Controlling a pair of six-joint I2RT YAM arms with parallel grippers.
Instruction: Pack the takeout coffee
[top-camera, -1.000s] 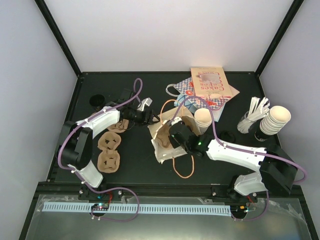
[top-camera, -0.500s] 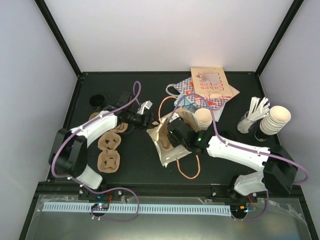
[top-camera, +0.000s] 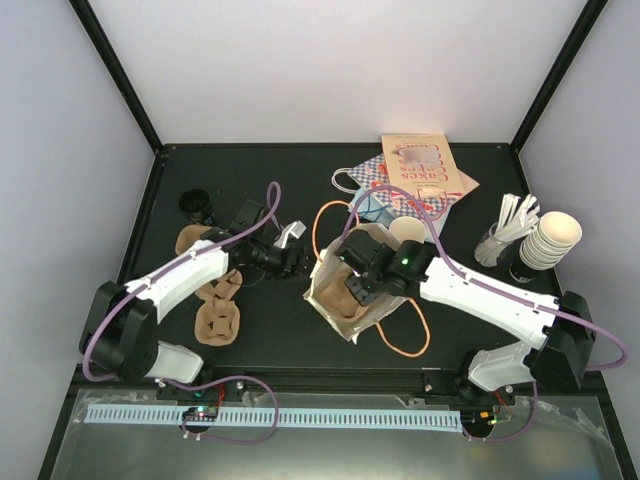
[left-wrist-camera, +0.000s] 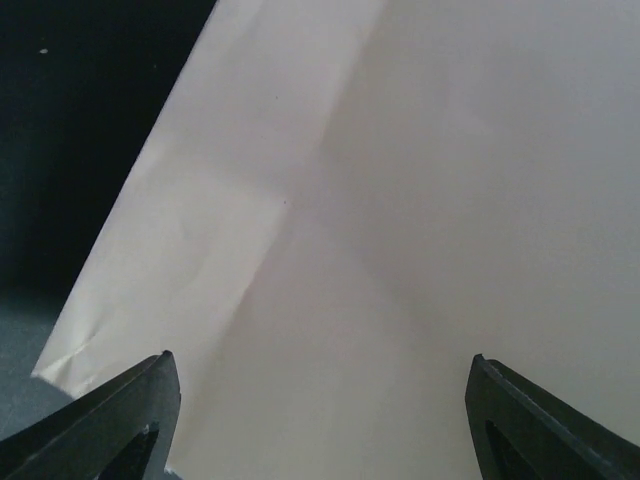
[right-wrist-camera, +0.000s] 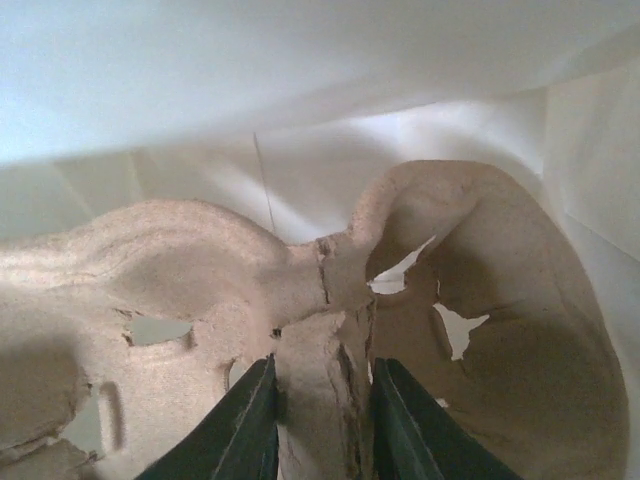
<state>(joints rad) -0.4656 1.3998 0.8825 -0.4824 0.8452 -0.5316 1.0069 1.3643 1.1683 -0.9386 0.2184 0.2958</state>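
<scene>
Step in hand: a moulded cup carrier (right-wrist-camera: 180, 270) was being seated in the bottom of the tan paper bag (top-camera: 352, 325). By my reading the coffee itself was not yet packed.
Right gripper (right-wrist-camera: 322, 372): it was deep inside the bag, with its fingers clamped on the carrier's centre ridge.
Left gripper (left-wrist-camera: 320, 360): it sat just beside the bag's left wall, facing it, jaws spread wide and holding nothing.
Takeout coffee (top-camera: 197, 206): it stood on the table (top-camera: 270, 330), well apart from the bag, to the bag's left and behind it. Only the black lid showed from above.
Coffee's axis: judged upright, long axis vertical, lid pointing up at the overhead camera. The cup wall was hidden under the lid.
Next move: probably to let the carrier go flat and draw the right gripper out without dragging the bag. The coffee would then need fetching upright while the bag's mouth was kept open.
Also near the bag: spare carriers (top-camera: 218, 322) lay to its left, and a lidless cup (top-camera: 405, 233) stood just behind it.
</scene>
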